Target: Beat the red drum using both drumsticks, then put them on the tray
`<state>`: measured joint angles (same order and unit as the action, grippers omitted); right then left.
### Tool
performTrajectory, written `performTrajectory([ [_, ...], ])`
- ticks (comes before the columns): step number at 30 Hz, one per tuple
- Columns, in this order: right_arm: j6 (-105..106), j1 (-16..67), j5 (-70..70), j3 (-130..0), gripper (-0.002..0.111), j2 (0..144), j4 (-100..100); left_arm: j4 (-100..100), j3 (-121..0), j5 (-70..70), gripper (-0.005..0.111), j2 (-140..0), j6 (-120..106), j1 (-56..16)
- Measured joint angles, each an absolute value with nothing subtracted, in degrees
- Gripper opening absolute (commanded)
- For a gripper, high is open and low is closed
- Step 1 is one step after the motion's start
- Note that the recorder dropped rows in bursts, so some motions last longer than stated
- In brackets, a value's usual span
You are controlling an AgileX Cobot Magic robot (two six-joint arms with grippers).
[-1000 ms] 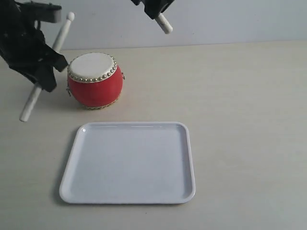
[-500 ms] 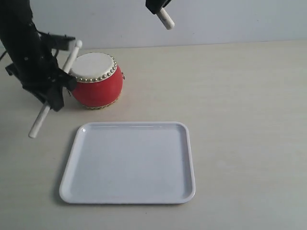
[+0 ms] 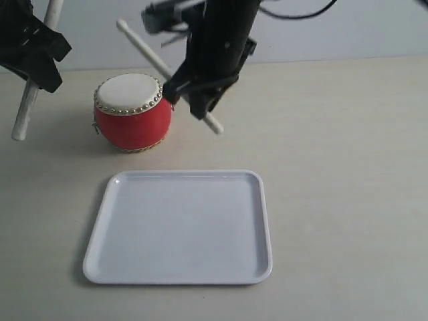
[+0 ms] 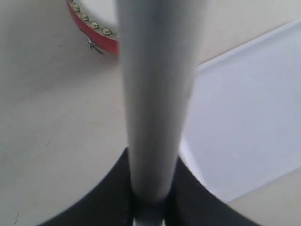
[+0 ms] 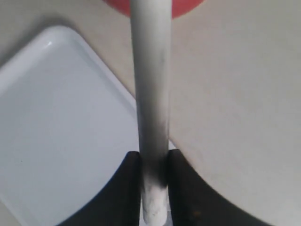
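Over on the left side of the exterior view, our left tool (image 3: 33, 60) was clamped on the left drumstick (image 3: 23, 112), pinching it somewhere near the middle. That stick stood almost upright, leaning a bit. Its top was cut off by the frame edge and its lower end hung low beside the red drum (image 3: 132, 115), apart from it. From the left wrist view we mostly got a big blurry stick running out from between the dark fingers (image 4: 108, 197), with part of the drum's studded rim and the tray showing behind it.

Our right tool (image 3: 200, 93) sat across the middle, just right of the drum, and was pinching the right drumstick (image 3: 143, 47). We saw that one slanted, with the rounded tip up high over the far side of the drum. The butt end poked out below the tool, low over the worktop (image 3: 334, 154). Whether the shaft actually touched the drum's studded rim, we couldn't tell.

The drum itself sat upright on the worktop between the two tools, cream skin facing up. The tray (image 3: 262, 221) lay flat on the near side of the drum, close but not touching.
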<state>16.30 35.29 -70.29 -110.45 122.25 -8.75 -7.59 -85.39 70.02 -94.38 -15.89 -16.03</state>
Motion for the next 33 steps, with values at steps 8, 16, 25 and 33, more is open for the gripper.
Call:
performTrajectory([
  [8, 13.82, 35.29, -70.18, -109.59, 0.0, 132.48, -6.18, -7.59, -85.39, 70.02, 0.0, -94.24, -15.89, -16.03],
  [16, 12.42, 35.29, -70.08, -109.99, 0.0, 110.45, -4.18, -7.59, -85.39, 70.02, 0.0, -94.24, -15.89, -16.03],
  [25, 12.21, 35.29, -70.18, -106.94, 0.0, 101.34, -3.63, -11.06, -80.31, 65.72, 0.0, -93.99, -15.89, -16.03],
  [33, 8.31, 35.29, -69.88, -92.37, 0.0, 99.33, -2.96, -17.41, -68.86, 51.13, 0.0, -86.22, -15.89, -16.03],
])
